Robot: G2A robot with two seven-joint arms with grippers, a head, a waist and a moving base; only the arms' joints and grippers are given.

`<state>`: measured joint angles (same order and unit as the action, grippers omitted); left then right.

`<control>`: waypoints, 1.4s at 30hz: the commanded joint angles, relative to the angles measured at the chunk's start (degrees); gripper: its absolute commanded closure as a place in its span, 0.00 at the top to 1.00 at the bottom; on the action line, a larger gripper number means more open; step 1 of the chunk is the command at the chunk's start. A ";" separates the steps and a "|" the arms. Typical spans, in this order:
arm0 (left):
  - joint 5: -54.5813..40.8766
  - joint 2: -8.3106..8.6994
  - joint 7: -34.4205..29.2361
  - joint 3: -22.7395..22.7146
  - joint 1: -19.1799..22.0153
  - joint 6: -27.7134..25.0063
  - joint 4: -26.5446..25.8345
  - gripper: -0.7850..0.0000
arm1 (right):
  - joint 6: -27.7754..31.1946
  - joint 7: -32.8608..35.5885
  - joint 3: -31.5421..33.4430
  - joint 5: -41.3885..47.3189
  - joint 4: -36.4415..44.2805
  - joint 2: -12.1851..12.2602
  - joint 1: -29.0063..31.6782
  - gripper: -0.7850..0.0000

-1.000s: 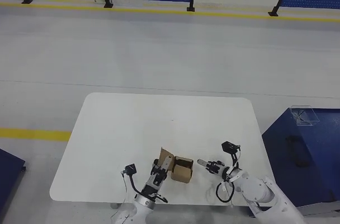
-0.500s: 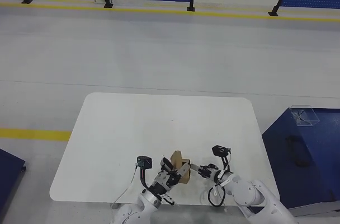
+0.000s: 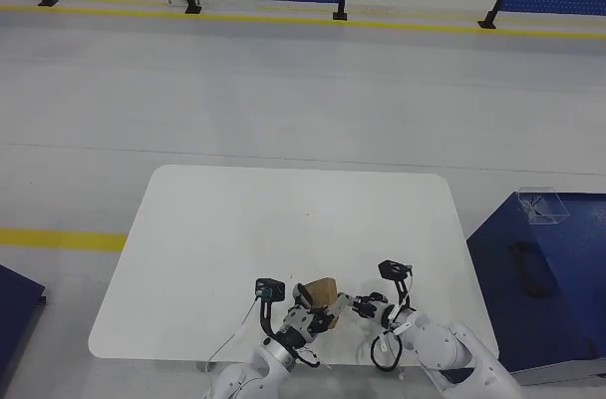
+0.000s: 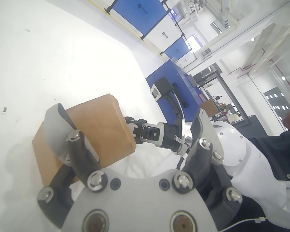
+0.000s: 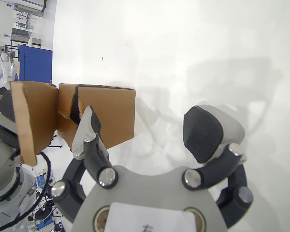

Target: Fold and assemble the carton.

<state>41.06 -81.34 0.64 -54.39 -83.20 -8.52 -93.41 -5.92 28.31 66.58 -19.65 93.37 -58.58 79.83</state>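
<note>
The brown carton point(image 3: 320, 293) stands upright near the table's front edge, between both arms. In the left wrist view the carton point(image 4: 94, 126) lies against one finger point(image 4: 59, 119) of my open left gripper point(image 4: 131, 126), while the other finger is well clear of it. My right gripper point(image 4: 133, 130) touches the carton's right side. In the right wrist view the carton point(image 5: 111, 114) shows loose flaps point(image 5: 33, 117) on one end. The right gripper point(image 5: 145, 126) is open, with one finger point(image 5: 89, 121) against the carton's face. From above, the left gripper point(image 3: 313, 317) and right gripper point(image 3: 359, 303) flank the carton.
The white table point(image 3: 283, 219) is bare behind the carton. Its front edge runs just below the grippers. A blue cabinet point(image 3: 552, 269) stands to the table's right, and a blue panel point(image 3: 4, 299) to its left.
The left arm has swung right to the carton. The carton's flap is still open. The right gripper has moved left to touch it.
</note>
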 commanded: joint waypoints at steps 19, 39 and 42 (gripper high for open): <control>-1.52 0.24 -0.30 -0.46 -1.66 -1.54 -0.56 1.00 | 4.62 -0.78 1.80 3.20 2.12 -0.40 3.37 1.00; -0.98 0.20 -0.69 0.15 -1.45 -0.68 0.51 1.00 | 3.17 -3.20 1.21 6.30 1.25 -1.64 2.38 1.00; -0.68 0.26 -0.48 0.11 -1.76 -0.84 0.33 1.00 | 3.53 -3.22 2.14 8.85 2.40 -1.73 2.85 1.00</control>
<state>40.29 -81.10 0.08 -54.27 -84.84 -9.28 -93.01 -2.50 24.94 68.51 -11.29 95.48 -60.31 82.52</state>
